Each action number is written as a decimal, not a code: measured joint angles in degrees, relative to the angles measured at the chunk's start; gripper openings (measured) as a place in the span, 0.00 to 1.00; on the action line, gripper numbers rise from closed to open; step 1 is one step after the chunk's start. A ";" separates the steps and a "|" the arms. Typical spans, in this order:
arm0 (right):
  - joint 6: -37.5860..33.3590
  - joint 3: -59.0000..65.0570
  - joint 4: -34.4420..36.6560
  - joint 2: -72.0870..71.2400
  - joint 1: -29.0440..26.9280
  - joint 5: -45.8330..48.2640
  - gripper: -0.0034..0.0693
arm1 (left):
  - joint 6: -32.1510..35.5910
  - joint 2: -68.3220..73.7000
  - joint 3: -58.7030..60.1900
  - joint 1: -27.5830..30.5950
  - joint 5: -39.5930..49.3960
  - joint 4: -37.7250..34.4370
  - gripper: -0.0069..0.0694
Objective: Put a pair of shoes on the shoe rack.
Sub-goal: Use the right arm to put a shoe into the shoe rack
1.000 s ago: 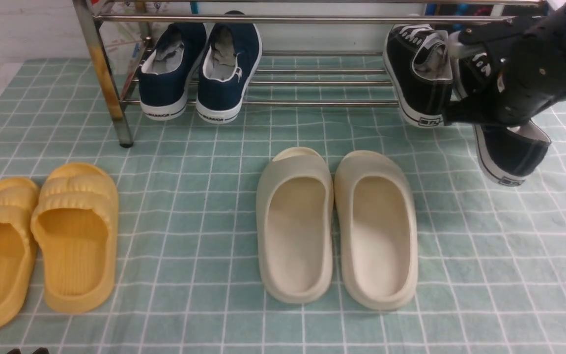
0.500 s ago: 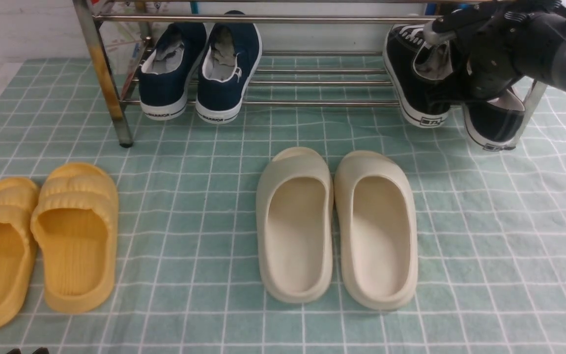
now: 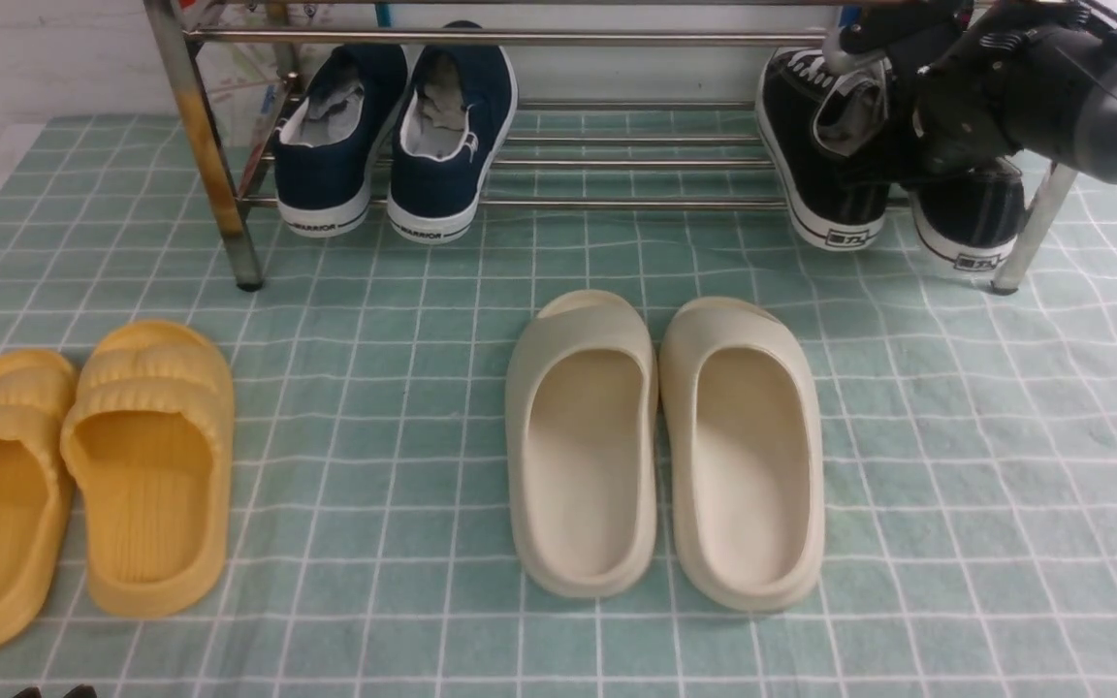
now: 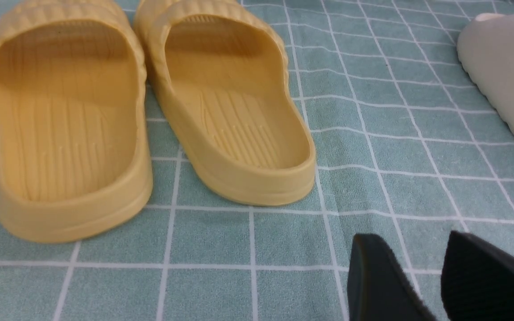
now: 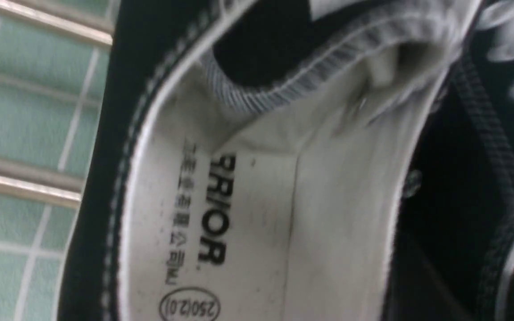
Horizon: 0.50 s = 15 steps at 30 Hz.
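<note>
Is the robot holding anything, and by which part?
Seemingly nothing, but the right arm hides its fingers. The left fingers hold nothing.

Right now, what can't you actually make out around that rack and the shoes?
Right gripper: front view, jaws hidden by its arm and the black sneakers; grip unclear.
Shoe rack: front view, upper part cut off by the top edge.
Left gripper: left wrist view, fingers cut by the bottom edge.

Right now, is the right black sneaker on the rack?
On, apparently: the sneaker sits level beside its mate on the rack; held or free, cannot tell.
</note>
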 joint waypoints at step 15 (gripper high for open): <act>-12.62 -0.05 20.92 -7.69 0.00 13.09 0.62 | 0.00 0.00 0.00 0.00 0.00 0.00 0.40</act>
